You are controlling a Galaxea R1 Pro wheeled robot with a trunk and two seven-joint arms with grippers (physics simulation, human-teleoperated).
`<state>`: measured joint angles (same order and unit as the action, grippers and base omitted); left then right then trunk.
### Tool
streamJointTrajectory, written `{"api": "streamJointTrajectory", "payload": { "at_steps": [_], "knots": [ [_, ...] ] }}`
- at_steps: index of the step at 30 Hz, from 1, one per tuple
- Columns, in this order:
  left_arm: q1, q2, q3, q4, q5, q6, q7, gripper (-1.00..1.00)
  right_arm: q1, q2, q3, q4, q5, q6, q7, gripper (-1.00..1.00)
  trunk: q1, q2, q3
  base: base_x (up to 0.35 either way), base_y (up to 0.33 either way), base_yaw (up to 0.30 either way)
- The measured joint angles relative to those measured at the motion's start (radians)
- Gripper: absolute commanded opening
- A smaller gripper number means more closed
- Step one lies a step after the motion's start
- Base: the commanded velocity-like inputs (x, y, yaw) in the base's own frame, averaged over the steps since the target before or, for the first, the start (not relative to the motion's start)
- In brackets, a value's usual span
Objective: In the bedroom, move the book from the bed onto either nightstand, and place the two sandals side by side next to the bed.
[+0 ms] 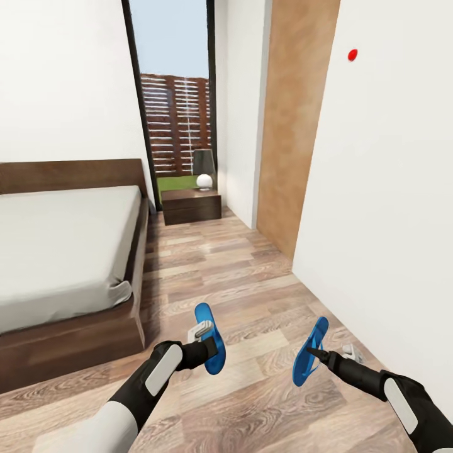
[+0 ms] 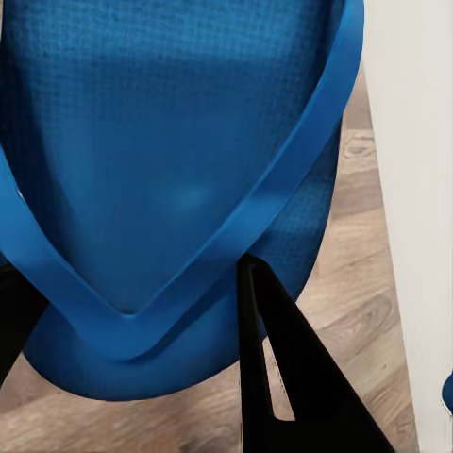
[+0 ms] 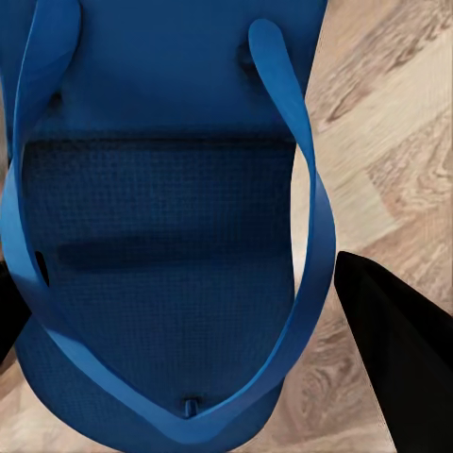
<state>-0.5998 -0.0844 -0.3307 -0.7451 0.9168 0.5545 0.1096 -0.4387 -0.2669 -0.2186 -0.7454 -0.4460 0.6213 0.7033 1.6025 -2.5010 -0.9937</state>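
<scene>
While we look down from the head, our left gripper holds one blue sandal at about 6 o'clock, and our right gripper holds the other sandal at about 5 o'clock. Both sandals hang in the air over the wood floor. The bed is at 9 o'clock, just beside our left arm. A nightstand with a lamp sits far off at 12 o'clock, by the tall window. We see no book on the part of the bed that shows.

In the left wrist view, the sandal is very close and we see its blue strap. One black finger lies against its toe end, so the grip is closed on it.

In the right wrist view, the other sandal hangs with its straps toward us. A black finger shows at one side and a bit of dark at the other, so we think this grip is closed on it too.

We think the step now is to put both sandals down by the bed. To do it well, we should turn toward the bed, go low, lay them flat with the toes the same way, close together, and let go only when they touch the floor.
</scene>
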Motion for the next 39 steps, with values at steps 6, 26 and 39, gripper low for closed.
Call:
{"api": "streamJointTrajectory", "payload": {
  "at_steps": [6, 26, 39],
  "knots": [
    [0.0, -0.001, 0.0, 0.001, 0.0, -0.001, 0.0, -1.0, 0.0, 0.0, 0.0, 0.0, 0.0, 0.0, 0.0, -1.0, 0.0, 0.0, 0.0, 0.217, -0.187, 0.218],
    [0.0, -0.002, 0.0, 0.001, 0.0, -0.002, 0.0, -1.0, 0.0, 0.0, 0.001, 0.0, 0.002, 0.0, 0.0, -1.0, 0.0, 0.0, 0.0, 0.218, -0.189, 0.234],
    [0.0, -0.002, 0.0, 0.001, 0.0, -0.002, 0.0, -1.0, 0.0, 0.0, 0.001, 0.0, 0.002, 0.0, 0.0, -1.0, 0.0, 0.0, 0.0, 0.218, -0.213, 0.235]
  ]
}}
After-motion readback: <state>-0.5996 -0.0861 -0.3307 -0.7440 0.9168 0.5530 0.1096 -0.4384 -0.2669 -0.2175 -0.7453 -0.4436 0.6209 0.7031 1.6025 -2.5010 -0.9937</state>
